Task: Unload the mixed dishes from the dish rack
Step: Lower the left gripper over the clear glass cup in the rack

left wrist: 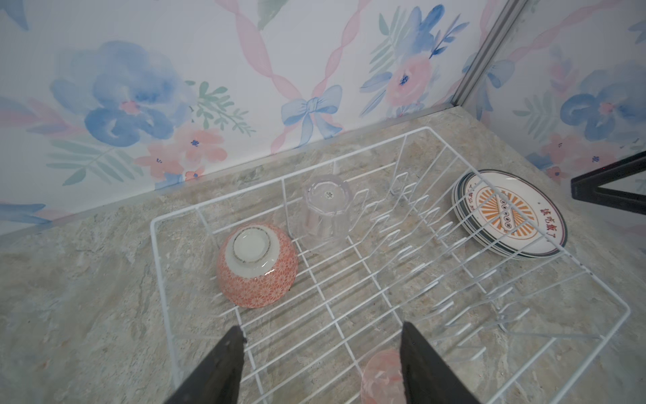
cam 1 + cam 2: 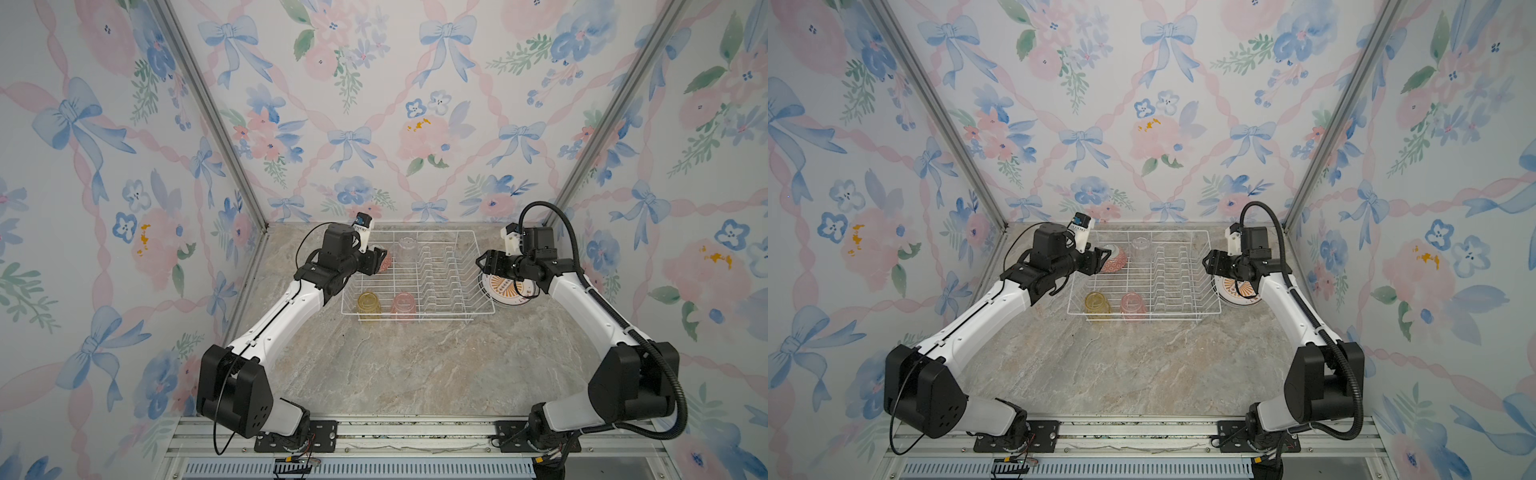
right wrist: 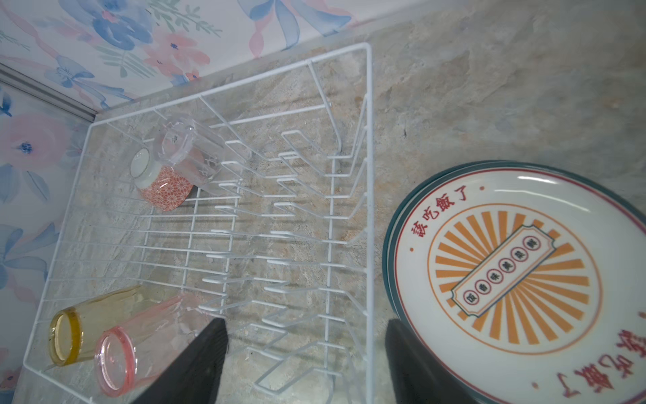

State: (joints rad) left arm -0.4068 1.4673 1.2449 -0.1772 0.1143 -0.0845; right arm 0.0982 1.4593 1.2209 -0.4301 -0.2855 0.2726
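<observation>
The left gripper [image 1: 322,328] hangs over the left end of the dish rack [image 2: 428,231] with its jaws spread wide and nothing between them. The bowl [image 1: 257,266] sits mouth-down in the rack's far-left corner. Its glazed, rounded outside gives the fingers little to bear on, so a grip taken low on the curve is likely to squeeze it out sideways. The clear tumbler [image 1: 327,213] stands base-up just beside the bowl, and a finger lowered between the two can tip it. Its transparency also makes its edge hard to judge. At the near edge, the yellow tumbler [image 2: 369,305] and the pink tumbler [image 2: 403,306] stand close together, so a wide approach to one may strike the other. A fingertip driven too deep can hook a floor wire, and the light rack may then lift or slide on the table [image 2: 415,374]. The plate prongs [image 2: 436,274] stand empty. The plates [image 3: 517,273] lie stacked on the table just outside the rack's right wall. The right gripper [image 3: 307,323] hovers above that wall, its jaws wide apart and empty. A straight descent from there may hit the wall or the top plate's rim. Simultaneous reaches into the rack risk arm contact.
</observation>
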